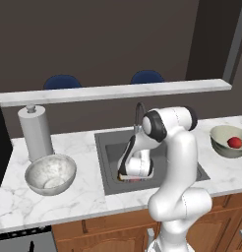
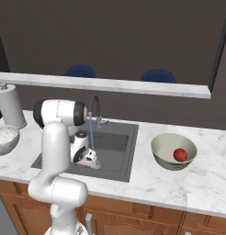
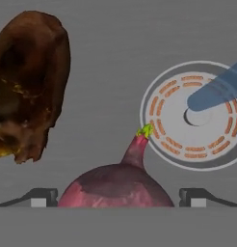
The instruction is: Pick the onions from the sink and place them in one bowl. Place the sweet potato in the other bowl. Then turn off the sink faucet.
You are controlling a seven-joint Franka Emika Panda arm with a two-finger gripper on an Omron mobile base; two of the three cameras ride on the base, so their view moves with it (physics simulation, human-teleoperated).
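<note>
Onions are split between two places: the bright red onion [image 2: 180, 154] already lies in the olive-beige bowl [image 2: 163, 153] at the right of the right base view, while the duller pinkish onion [image 3: 115, 185] sits on the sink [image 2: 118, 149] floor, at the bottom centre of the hand view. Flanking it are the two dark fingers [image 3: 39, 197], spread wide apart and not yet closed on it; the gripper [image 3: 115, 198] is lowered into the basin. Sweet potato [image 3: 29, 84], upper left of the hand view, also lies in the sink, apart from the onion and from the drain [image 3: 195, 116] at right. Silvery mottled bowl [image 1: 50, 174], lower left of the left base view on the bench [image 1: 83, 189], appears to hold nothing. Water, a blue stream, runs from the faucet [image 2: 95, 114]. Judged progress: one onion placed; second onion, sweet potato and faucet shut-off remain.
</note>
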